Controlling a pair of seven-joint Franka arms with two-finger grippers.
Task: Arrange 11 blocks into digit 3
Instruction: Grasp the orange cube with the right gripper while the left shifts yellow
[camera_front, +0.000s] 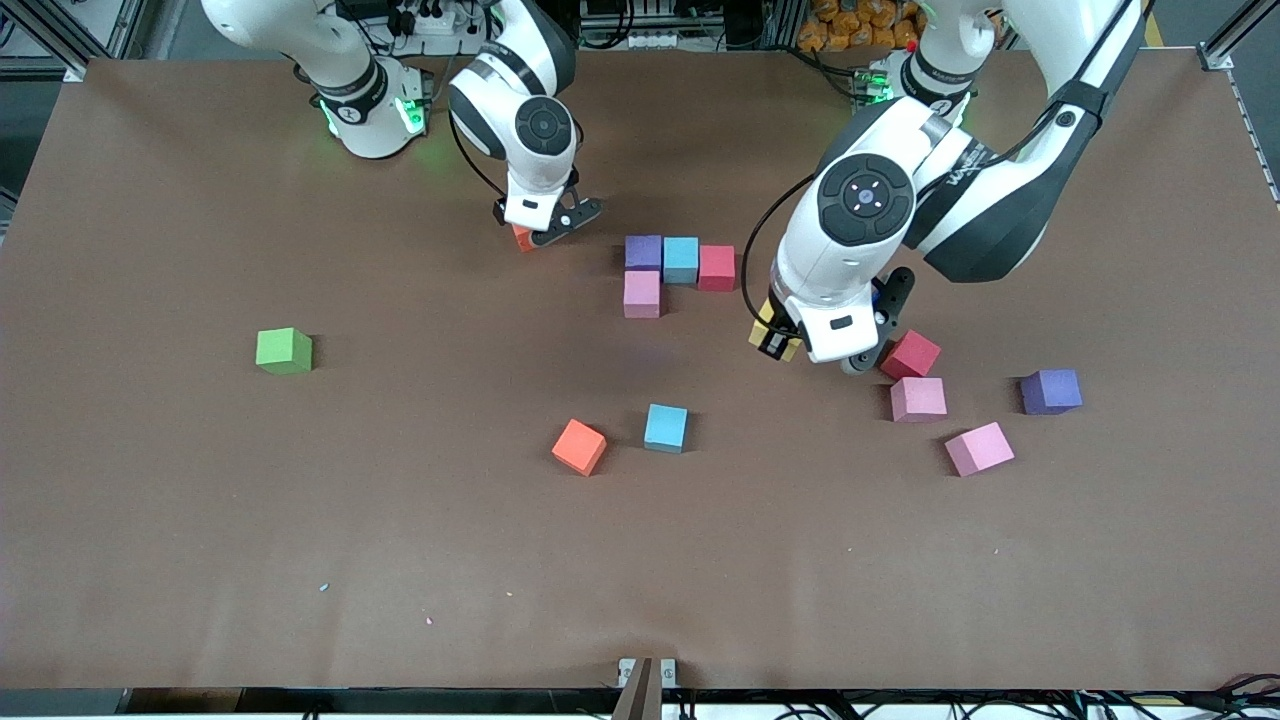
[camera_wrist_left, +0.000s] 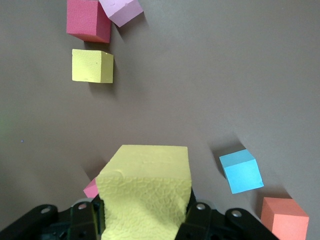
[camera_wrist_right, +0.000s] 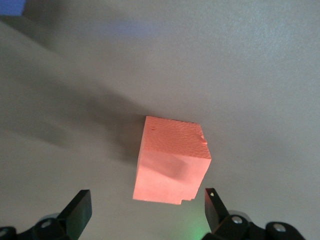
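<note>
Carrying is the step in hand: left end effector (camera_front: 800, 350), clamped on a yellow foam cube (camera_wrist_left: 145, 192), hangs over the desk (camera_front: 150, 520) near the started purple-blue-red-pink foam cluster (camera_front: 680, 262), where it likely goes next. Right end effector (camera_front: 545, 228), spread wide, hovers above an orange foam cube (camera_wrist_right: 171, 159), ungrasped.

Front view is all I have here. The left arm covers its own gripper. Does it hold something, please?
Observer: Yes. The left gripper is shut on a yellow block.
Operator: Is there a second yellow block? I see none lying free.
Observer: The second yellow block lies on the table beside a red block; the left arm hides it from you.
Operator: And the right gripper, does it hold the orange block?
Observer: No. The right gripper is open, with its fingers still above the orange block. They do not touch the block, which rests on the table.
</note>
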